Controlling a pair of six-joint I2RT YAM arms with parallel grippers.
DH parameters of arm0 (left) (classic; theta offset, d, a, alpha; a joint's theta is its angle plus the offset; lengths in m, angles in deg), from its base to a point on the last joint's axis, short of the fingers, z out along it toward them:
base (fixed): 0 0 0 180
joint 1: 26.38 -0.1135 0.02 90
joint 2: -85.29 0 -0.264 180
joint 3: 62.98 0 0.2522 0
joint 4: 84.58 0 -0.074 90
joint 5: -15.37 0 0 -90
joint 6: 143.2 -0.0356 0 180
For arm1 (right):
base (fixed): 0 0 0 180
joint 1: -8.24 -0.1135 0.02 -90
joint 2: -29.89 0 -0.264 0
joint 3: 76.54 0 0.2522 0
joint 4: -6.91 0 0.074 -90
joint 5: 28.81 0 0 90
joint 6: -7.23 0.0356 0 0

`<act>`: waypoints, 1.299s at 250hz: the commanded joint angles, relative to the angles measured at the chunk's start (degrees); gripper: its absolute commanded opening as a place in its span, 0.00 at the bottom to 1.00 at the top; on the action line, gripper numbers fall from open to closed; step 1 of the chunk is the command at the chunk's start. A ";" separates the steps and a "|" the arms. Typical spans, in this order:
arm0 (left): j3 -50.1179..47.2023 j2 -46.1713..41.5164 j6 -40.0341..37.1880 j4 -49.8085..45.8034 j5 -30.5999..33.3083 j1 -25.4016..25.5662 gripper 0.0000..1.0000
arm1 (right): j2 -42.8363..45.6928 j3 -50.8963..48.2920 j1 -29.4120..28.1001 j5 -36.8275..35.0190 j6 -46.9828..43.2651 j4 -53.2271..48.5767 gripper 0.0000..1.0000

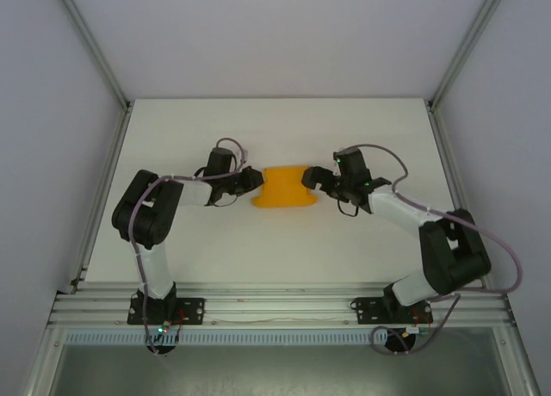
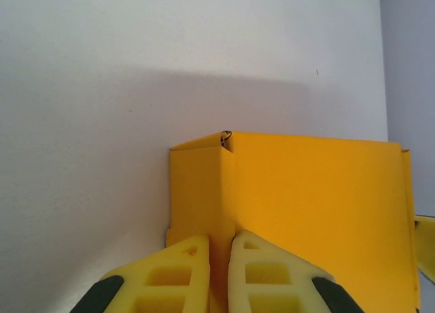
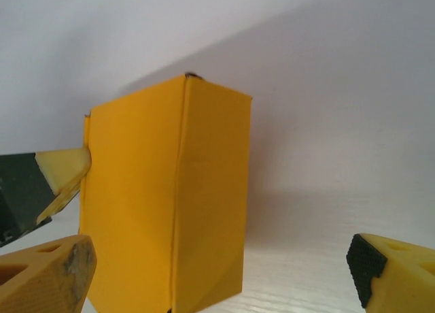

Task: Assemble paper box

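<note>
The orange paper box [image 1: 284, 188] stands folded up on the white table [image 1: 284, 250] between my two arms. My left gripper [image 1: 255, 180] is at the box's left end. In the left wrist view its yellow fingers [image 2: 194, 265] are shut at the outside of the box [image 2: 319, 211], with no card between them. My right gripper [image 1: 312, 178] is at the box's right end. In the right wrist view it [image 3: 221, 269] is open wide, and the box [image 3: 163, 204] stands close to its left finger [image 3: 47, 275], not pinched. The left arm's fingertip [image 3: 64, 167] touches the box's far side.
An aluminium rail [image 1: 275, 306] runs along the table's near edge, with both arm bases on it. Slanting frame posts [image 1: 95, 52] and grey side walls bound the table. White tabletop lies behind and in front of the box.
</note>
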State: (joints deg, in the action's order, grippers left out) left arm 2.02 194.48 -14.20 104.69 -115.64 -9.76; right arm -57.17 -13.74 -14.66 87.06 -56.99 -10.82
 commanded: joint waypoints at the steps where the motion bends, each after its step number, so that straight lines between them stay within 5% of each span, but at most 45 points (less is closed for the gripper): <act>1: -3.05 4.46 -1.36 -5.85 2.52 -0.59 0.13 | -4.49 3.27 0.72 9.01 0.98 3.07 0.93; 85: -3.26 3.94 -1.88 -2.74 1.02 -0.56 0.13 | -13.85 4.80 1.29 22.83 9.12 18.23 0.76; 138: -2.58 2.43 -1.48 -0.18 0.21 -0.58 0.17 | -12.45 3.10 1.60 23.78 11.82 22.10 0.51; 165: -1.31 -1.17 -3.07 -0.15 0.50 -0.22 0.31 | -11.47 3.18 1.65 22.78 11.66 19.66 0.46; 196: -0.72 -8.07 -7.00 -0.89 4.08 0.53 0.64 | -9.17 3.17 1.85 19.53 10.98 15.29 0.45; 214: -0.79 -13.22 -13.18 -2.54 6.89 1.18 0.99 | -7.09 3.48 2.18 17.75 11.36 11.44 0.45; 272: 1.74 -26.85 -44.67 -17.25 9.99 8.96 1.00 | -1.45 7.40 5.32 15.82 21.19 -4.68 0.47; 325: 9.54 -27.76 -68.06 -37.38 14.28 17.83 1.00 | 3.40 6.20 10.27 21.89 31.52 -9.64 0.38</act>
State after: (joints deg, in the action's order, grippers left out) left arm 7.49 166.31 -62.90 83.40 -104.93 5.67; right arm -56.87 -7.69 -6.59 105.40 -33.63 -14.95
